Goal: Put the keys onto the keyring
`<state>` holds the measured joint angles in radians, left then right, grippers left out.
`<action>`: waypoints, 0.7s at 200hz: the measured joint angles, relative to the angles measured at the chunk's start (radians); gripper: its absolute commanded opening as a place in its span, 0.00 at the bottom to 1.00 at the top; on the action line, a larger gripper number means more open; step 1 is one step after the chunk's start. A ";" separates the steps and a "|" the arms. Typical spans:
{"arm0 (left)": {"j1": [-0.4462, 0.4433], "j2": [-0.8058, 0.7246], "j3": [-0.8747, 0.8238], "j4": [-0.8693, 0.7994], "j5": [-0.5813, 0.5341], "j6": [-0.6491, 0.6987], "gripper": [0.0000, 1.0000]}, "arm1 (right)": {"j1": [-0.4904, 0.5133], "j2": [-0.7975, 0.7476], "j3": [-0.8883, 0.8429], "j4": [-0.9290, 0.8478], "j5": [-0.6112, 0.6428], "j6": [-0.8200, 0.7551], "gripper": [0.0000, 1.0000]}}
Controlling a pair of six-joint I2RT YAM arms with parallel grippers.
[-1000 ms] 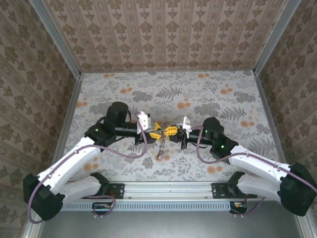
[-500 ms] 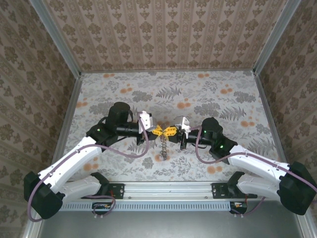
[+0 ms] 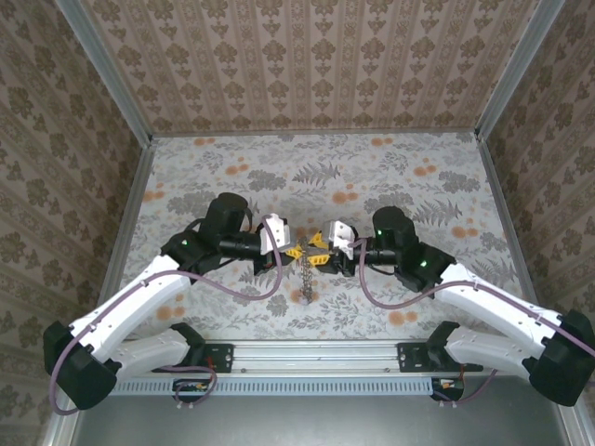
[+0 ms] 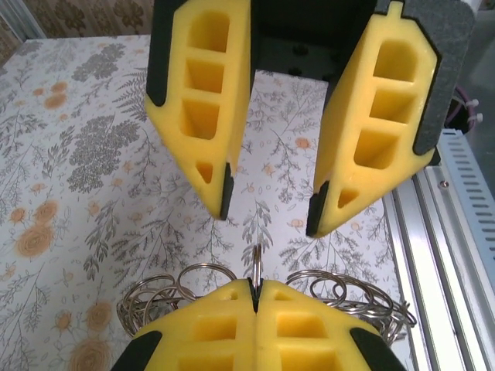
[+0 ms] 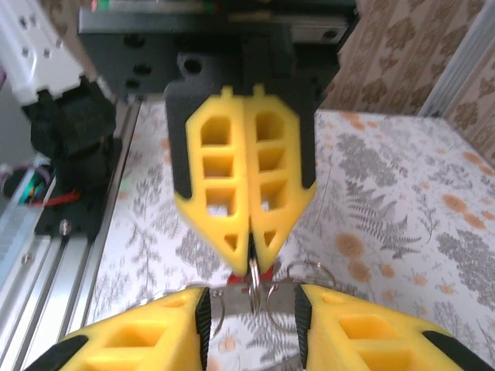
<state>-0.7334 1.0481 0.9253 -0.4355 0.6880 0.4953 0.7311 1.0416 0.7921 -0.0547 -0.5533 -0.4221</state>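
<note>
The keyring is a chain of thin metal rings hanging above the table between the two grippers. My left gripper is shut on one upright ring of it, with more rings spilling to either side of the gripper. My right gripper faces it closely with its jaws open around that ring, touching nothing I can see. In the right wrist view the left gripper pinches the ring just above my right gripper. A red key head peeks out behind the ring.
The floral table surface stretches behind and to both sides. A metal rail runs along the near edge by the arm bases. Patterned walls close in the back and sides.
My left gripper has closed on a ring of the keyring. My right gripper, shut a second ago, has opened. Both grippers have stayed about as close together as before.
</note>
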 measured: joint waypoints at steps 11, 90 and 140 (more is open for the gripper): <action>0.000 0.005 0.013 -0.019 -0.006 0.011 0.00 | 0.000 0.024 0.045 -0.083 0.000 -0.048 0.36; -0.002 0.039 0.032 -0.086 -0.016 0.026 0.00 | 0.000 0.137 0.116 -0.192 -0.008 -0.063 0.26; -0.007 0.048 0.040 -0.101 -0.015 0.030 0.00 | 0.007 0.159 0.116 -0.172 -0.010 -0.032 0.22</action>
<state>-0.7403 1.0966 0.9649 -0.5362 0.6727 0.5251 0.7380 1.2003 0.9085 -0.2272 -0.5632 -0.4541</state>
